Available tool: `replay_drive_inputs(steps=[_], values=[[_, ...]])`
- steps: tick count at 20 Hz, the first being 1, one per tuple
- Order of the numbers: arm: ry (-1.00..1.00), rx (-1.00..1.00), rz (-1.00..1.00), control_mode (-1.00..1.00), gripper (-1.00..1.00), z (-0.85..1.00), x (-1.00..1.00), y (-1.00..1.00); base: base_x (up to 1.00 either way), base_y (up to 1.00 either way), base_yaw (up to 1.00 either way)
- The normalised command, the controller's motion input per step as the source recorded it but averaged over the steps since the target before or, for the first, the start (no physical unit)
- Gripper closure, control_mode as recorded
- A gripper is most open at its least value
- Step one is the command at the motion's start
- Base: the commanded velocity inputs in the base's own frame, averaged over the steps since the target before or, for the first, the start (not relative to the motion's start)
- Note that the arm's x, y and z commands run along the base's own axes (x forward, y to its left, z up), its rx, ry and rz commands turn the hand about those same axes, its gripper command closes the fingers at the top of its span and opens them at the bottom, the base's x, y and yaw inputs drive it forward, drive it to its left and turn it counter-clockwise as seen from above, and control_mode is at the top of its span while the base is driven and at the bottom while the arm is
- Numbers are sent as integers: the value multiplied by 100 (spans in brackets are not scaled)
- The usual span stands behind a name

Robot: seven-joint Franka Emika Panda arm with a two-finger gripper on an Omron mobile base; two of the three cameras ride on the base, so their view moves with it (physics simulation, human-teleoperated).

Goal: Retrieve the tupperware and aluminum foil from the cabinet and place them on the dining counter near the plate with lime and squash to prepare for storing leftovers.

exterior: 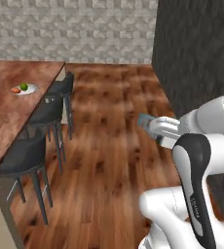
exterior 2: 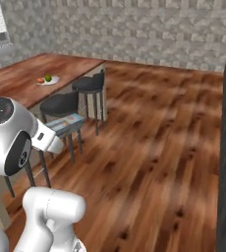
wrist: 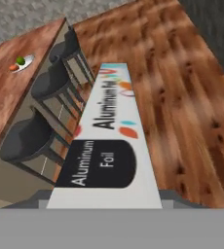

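The hand (exterior: 148,122) is clamped on the aluminum foil (wrist: 109,141), gripping the long carton near one end so that the rest of it juts out ahead over the wooden floor (exterior: 114,146), lettering up. It is carried level and above stool height, apparently so it can pass over the dark stools (exterior: 26,153) and land flat on the surface (exterior: 11,107). The plate (exterior: 26,90) with the lime (exterior: 24,86) and squash (exterior: 16,90) sits well apart from the carton, far along the dining counter, so I judge the carry stage is under way with the placing not yet done.
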Motion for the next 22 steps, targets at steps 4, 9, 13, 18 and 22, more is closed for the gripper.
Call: replay_drive_inputs(steps=[4, 9, 13, 18, 22], values=[[0, 0, 0, 100, 100, 0, 0, 0, 88, -89, 55], [0, 0, 0, 100, 100, 0, 0, 0, 83, -92, 55], [0, 0, 0, 100, 100, 0, 0, 0, 74, -97, 52], [0, 0, 0, 100, 100, 0, 0, 0, 68, -100, 51], [0, 0, 0, 100, 100, 0, 0, 0, 72, -99, 50]])
